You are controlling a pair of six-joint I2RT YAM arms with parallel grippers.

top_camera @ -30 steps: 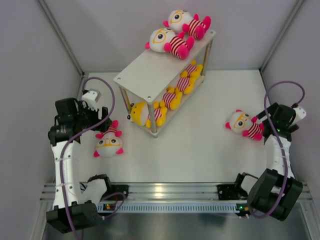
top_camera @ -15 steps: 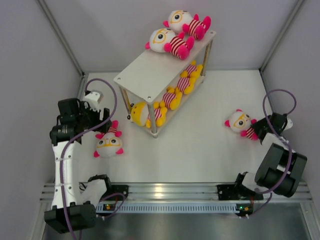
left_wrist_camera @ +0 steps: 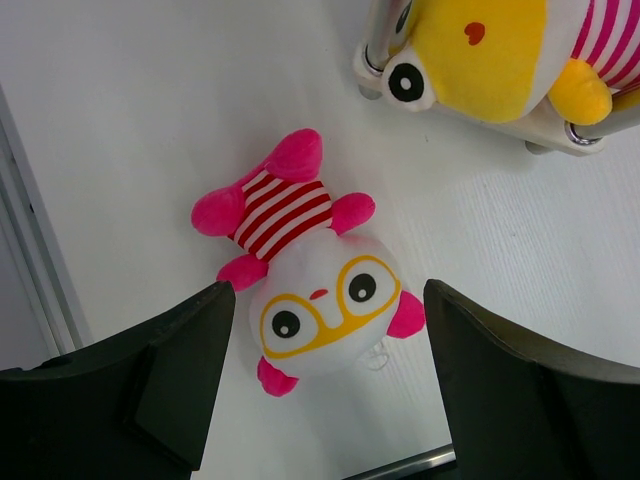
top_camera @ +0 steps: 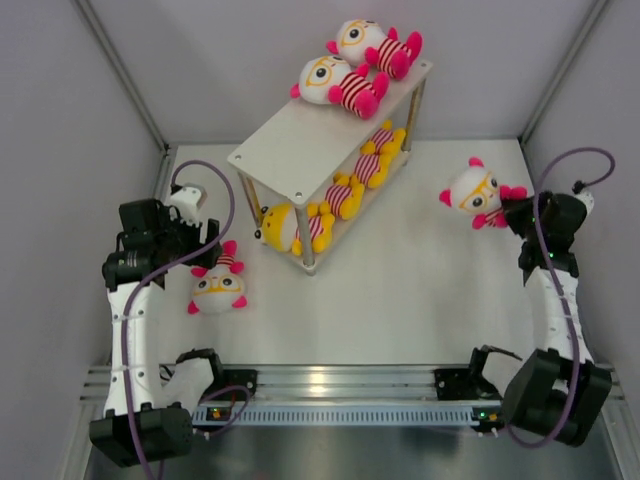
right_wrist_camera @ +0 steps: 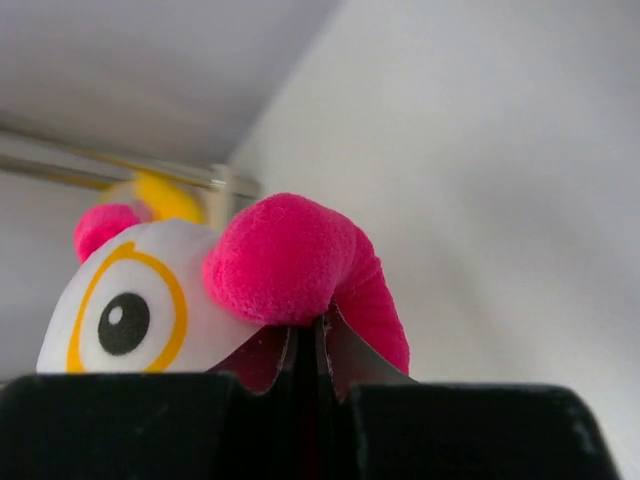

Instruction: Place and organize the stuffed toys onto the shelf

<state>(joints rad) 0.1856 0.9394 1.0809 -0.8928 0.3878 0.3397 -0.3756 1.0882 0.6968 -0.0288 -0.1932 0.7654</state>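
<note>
Stuffed toys are in four spots on my screens. A white-headed pair (top_camera: 325, 78) lies at the far end of the top board of the shelf (top_camera: 285, 150). The yellow toys (top_camera: 340, 195) lie in a row on its lower board, and the nearest one's head pokes out at the front corner.

A loose toy (top_camera: 218, 288) (left_wrist_camera: 315, 300) with glasses lies face up on the table (top_camera: 400, 300), near that corner. My left gripper (top_camera: 200, 243) (left_wrist_camera: 327, 290) hangs over it with its fingers spread wide, one on each side of the head, and has hold of nothing.

On the right, the held toy (top_camera: 470, 190) (right_wrist_camera: 120, 290) is also white-headed with glasses. The right gripper (top_camera: 512, 212) (right_wrist_camera: 320, 340) has its fingers pinched tight on one pink limb. This toy is well apart from the shelf, to its right.
</note>
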